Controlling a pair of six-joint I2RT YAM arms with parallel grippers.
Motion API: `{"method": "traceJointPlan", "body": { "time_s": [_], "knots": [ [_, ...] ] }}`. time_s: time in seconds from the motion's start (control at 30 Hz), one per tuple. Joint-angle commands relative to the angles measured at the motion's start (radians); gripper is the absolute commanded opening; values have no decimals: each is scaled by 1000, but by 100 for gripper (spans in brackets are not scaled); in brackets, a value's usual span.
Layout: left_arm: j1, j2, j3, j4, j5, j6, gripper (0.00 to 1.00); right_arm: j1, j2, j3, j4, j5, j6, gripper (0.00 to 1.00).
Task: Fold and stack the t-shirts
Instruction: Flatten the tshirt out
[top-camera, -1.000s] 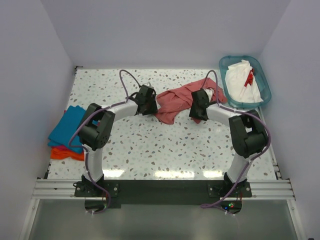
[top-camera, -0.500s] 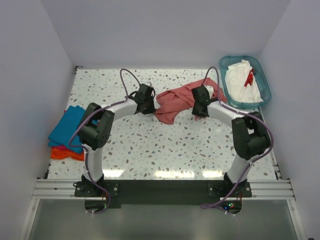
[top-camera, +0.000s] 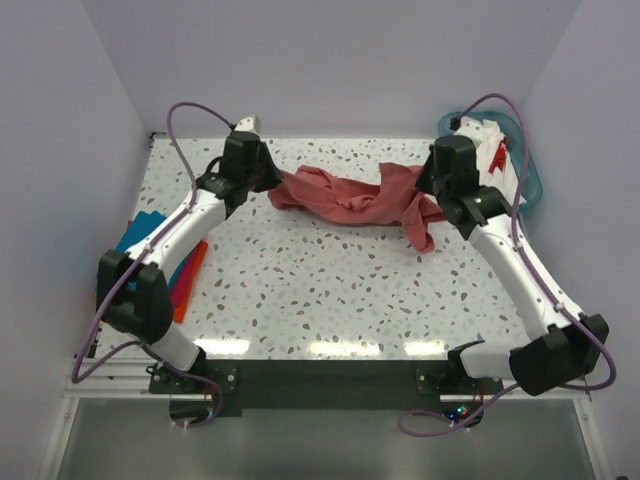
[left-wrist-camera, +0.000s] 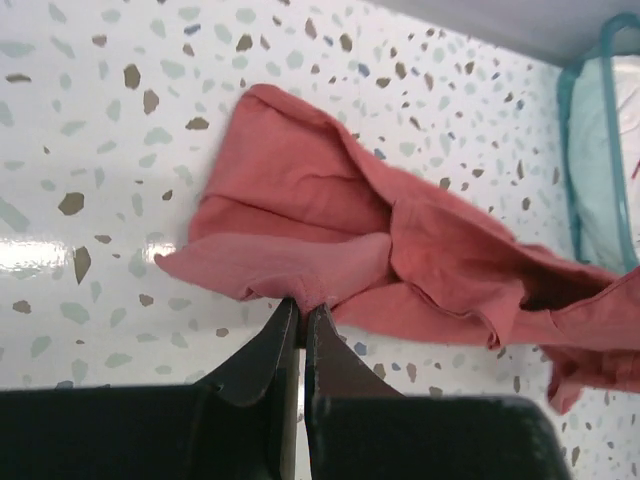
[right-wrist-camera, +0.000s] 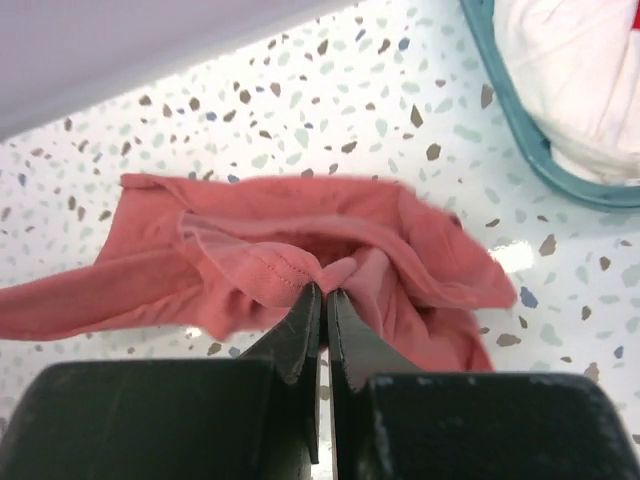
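Top external view, far left: a teal blue t-shirt (top-camera: 130, 238) lies at the table's (top-camera: 330, 290) left edge, with an orange t-shirt (top-camera: 188, 280) showing at its near side; the left arm crosses over both. That arm reaches to the far left part of the speckled table, where the left gripper (top-camera: 270, 188) pinches the left end of the dusty salmon-red t-shirt (top-camera: 345, 198).

The left wrist view shows the left gripper (left-wrist-camera: 300, 312) with its jaws almost together, a bunched fold of the cloth (left-wrist-camera: 330, 230) caught at the tips. The shirt runs as a crumpled band across the far middle of the table, apart from the pile at the left.

At its right end the right gripper (top-camera: 425, 192) holds it, a loose tail hanging just below. In the right wrist view the right gripper (right-wrist-camera: 322, 295) is clamped narrow on a hemmed fold of the shirt (right-wrist-camera: 250, 250).

Far right, the teal plastic basket (top-camera: 531, 190) holds a white t-shirt (top-camera: 505, 168) with a red mark (top-camera: 497, 152).
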Motion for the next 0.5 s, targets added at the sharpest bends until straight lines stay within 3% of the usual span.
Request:
{"method": "traceJointPlan", "body": {
  "time_s": [0.0, 0.3, 0.47],
  "knots": [
    [5, -159, 37, -46, -43, 48, 0, -24, -101, 72, -63, 39, -39, 0],
    [19, -487, -55, -144, -177, 54, 0, -59, -253, 167, -152, 54, -72, 0],
    [38, -526, 11, -170, -212, 67, 0, -65, -238, 263, -132, 25, -94, 0]
  ]
}}
